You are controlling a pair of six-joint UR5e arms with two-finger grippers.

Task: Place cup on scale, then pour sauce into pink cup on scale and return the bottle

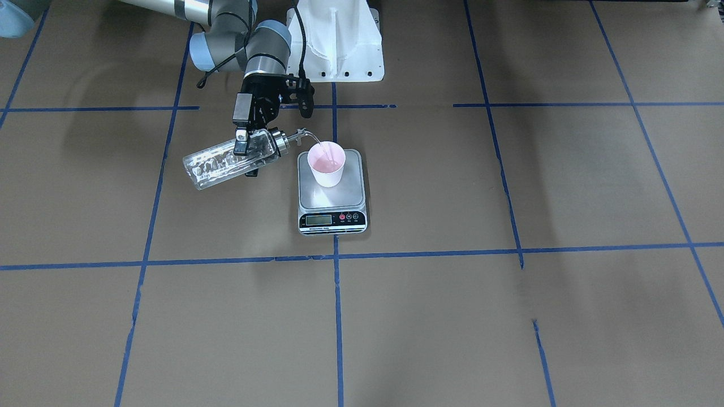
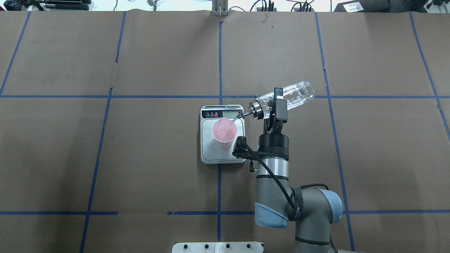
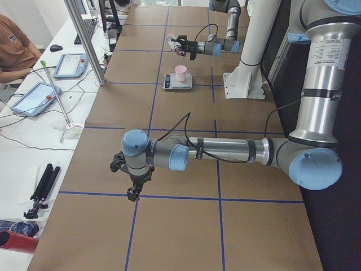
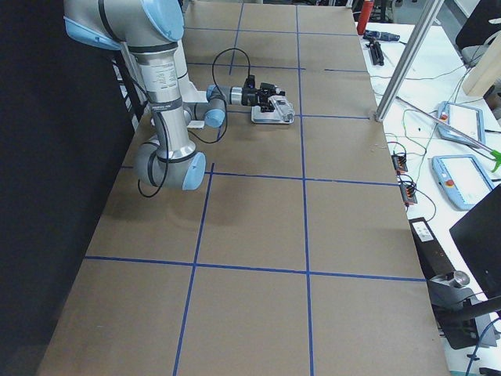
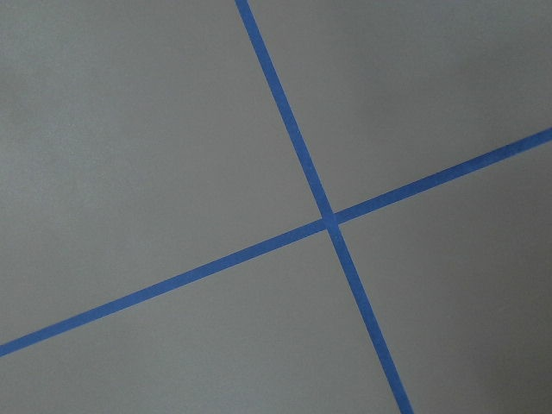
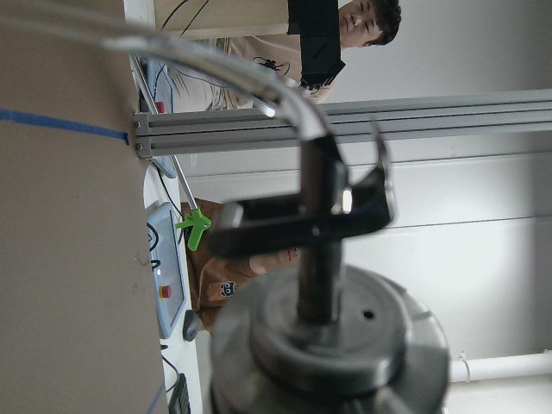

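Robot lab: tape-gridded table [image 2: 158,158], teach pendants [image 3: 70,65]

Scale [image 2: 211,155]: on the table [image 2: 105,158], panel end away from the robot's pedestal [image 1: 337,45].
Cup [image 2: 224,130]: upright on the scale's platform, near its middle.
Bottle [image 2: 297,93]: tipped nearly flat just off the scale's right side, with its spout [image 2: 242,114] over the cup's rim.
Right gripper [image 2: 279,101]: clasped around the bottle, right of the scale.
Left gripper [image 3: 133,192]: well apart from the scale, toward the table's left end.
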